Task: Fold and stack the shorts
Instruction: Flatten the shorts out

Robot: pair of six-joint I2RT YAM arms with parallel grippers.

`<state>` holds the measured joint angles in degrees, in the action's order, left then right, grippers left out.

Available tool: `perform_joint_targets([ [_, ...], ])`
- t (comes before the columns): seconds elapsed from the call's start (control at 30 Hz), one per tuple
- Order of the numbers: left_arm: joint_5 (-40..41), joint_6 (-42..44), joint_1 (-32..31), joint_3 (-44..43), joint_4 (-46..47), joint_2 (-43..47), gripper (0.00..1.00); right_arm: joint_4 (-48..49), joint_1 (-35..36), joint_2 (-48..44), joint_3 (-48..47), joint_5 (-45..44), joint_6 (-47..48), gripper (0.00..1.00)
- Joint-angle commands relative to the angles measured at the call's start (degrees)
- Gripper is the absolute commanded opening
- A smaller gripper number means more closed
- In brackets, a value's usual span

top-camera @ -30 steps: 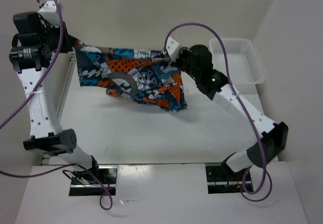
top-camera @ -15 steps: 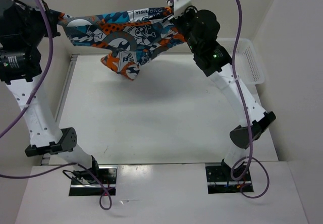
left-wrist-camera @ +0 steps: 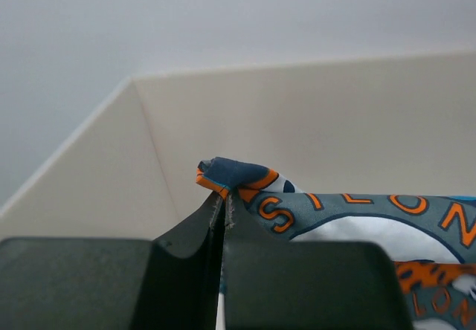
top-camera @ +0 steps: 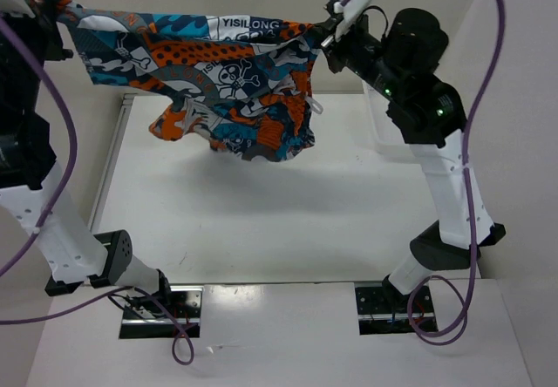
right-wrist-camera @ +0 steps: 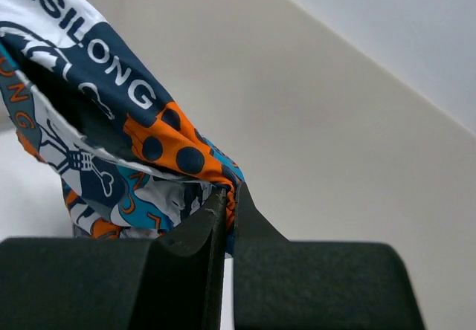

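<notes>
Shorts (top-camera: 227,73) hung stretched, long axis left-right (waistband at the right end); corners pinched inside closed jaws of left gripper (left-wrist-camera: 222,205) and right gripper (right-wrist-camera: 227,195).

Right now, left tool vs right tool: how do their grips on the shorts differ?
Left tool pinches a thin, flat leg-hem corner, with a small nub poking past its tips; right tool clamps a thicker, bunched fold. Left tool's cloth runs off sideways, taut; right tool's gathers in loose folds. Shared: both are shut on the shorts, stretched between them.
</notes>
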<state>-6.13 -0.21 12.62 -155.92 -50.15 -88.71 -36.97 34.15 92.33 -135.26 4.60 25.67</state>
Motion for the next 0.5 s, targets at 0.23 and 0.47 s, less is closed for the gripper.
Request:
perform_joint_targets([
  [0.23,0.43,0.21,0.3,-5.3,4.18,-6.9,0.0,-2.51,0.21,-4.52,5.75,7.27,-11.69,0.0],
  [0.47,-9.6,0.21,-0.58,2.1,1.73,-18.95,0.0,8.05,-6.0,-2.27,25.3,2.17,-16.43,0.0],
])
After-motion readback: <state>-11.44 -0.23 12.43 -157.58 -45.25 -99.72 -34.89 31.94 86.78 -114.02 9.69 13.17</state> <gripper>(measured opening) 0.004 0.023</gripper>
